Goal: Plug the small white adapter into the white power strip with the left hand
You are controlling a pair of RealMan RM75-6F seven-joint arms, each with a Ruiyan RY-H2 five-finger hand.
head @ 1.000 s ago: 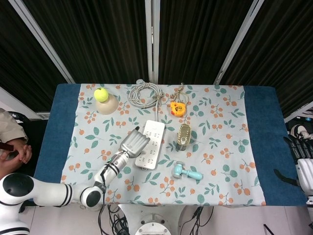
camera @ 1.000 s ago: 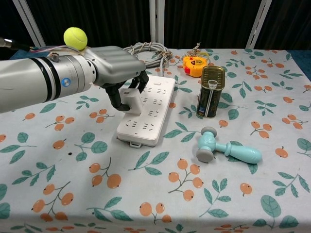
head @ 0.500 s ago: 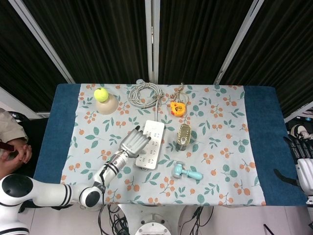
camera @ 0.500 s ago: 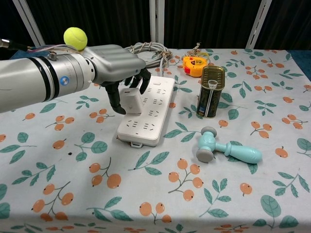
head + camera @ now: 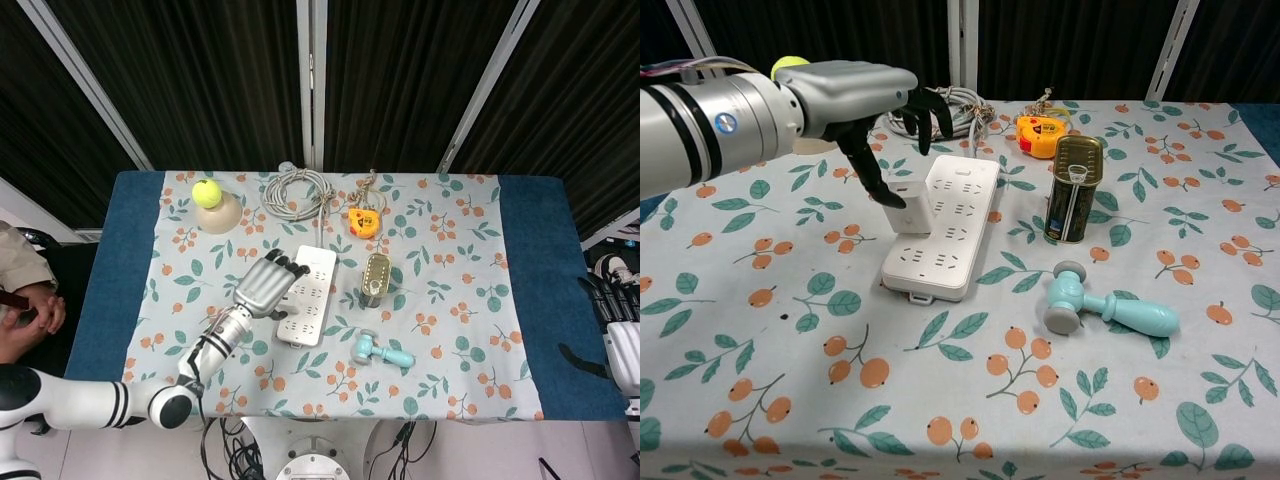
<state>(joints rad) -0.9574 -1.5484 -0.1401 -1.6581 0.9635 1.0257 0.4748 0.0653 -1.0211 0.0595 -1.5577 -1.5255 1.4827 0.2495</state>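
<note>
The white power strip (image 5: 316, 290) (image 5: 952, 215) lies lengthwise at the table's middle. A small white adapter (image 5: 911, 209) stands upright on the strip's left side, around its middle sockets. My left hand (image 5: 266, 287) (image 5: 854, 88) hovers above and to the left of the adapter with its fingers spread and nothing in it. Its thumb (image 5: 869, 172) points down close to the adapter's left face; contact is unclear. In the head view the hand partly hides the adapter. My right hand (image 5: 606, 302) rests off the table's right edge with dark fingers stretched out, holding nothing.
An olive can (image 5: 376, 278) (image 5: 1074, 190) stands right of the strip. A teal toy hammer (image 5: 382, 350) (image 5: 1106, 306) lies in front of it. An orange tape measure (image 5: 363, 221) (image 5: 1041, 135), a grey cable coil (image 5: 297, 192) and a tennis ball (image 5: 207, 193) line the back.
My left hand has let go of the adapter, spread its fingers and risen up and to the left. The adapter stays standing on the strip.
</note>
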